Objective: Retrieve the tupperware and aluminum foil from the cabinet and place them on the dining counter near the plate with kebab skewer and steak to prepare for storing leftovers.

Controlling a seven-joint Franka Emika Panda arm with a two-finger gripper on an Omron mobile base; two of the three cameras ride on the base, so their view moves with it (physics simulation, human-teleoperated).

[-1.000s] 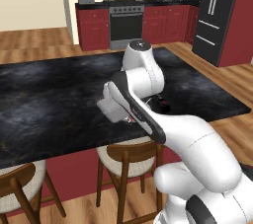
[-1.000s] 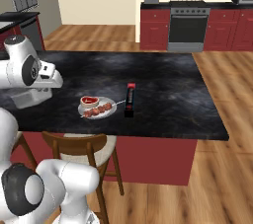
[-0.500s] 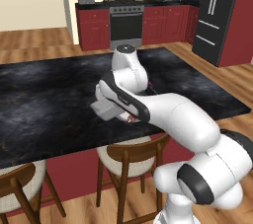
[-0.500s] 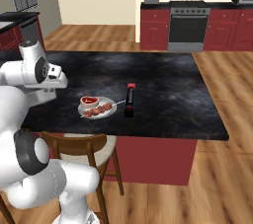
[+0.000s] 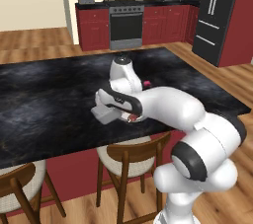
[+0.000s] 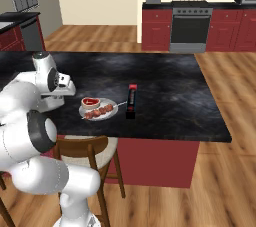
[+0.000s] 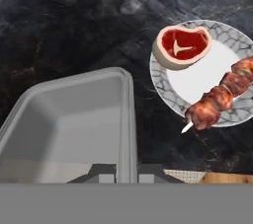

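Clamped on one wall of the tupperware, the end effector has its jaws drawn narrow, one dark tip on each side of the tub's right-hand rim as the hand view shows it. From the left base view the pale grey tupperware hangs at the end effector over the near part of the tabletop, close to the near edge; whether its bottom touches the black surface or hangs just above it cannot be told. The plate lies just beside the tub, apart from it, with a strip of black marble between the two. On the plate sit a steak on its far side and a kebab skewer lying across its near side, the skewer's pale tip reaching past the rim toward the tub. In the right base view the plate sits near the tabletop's near edge, with the steak at its left and the kebab skewer running across it. The aluminum foil lies flat on the tabletop just to the right of the plate, its long side running from near to far. A wooden stool stands tucked under the near edge below the plate.
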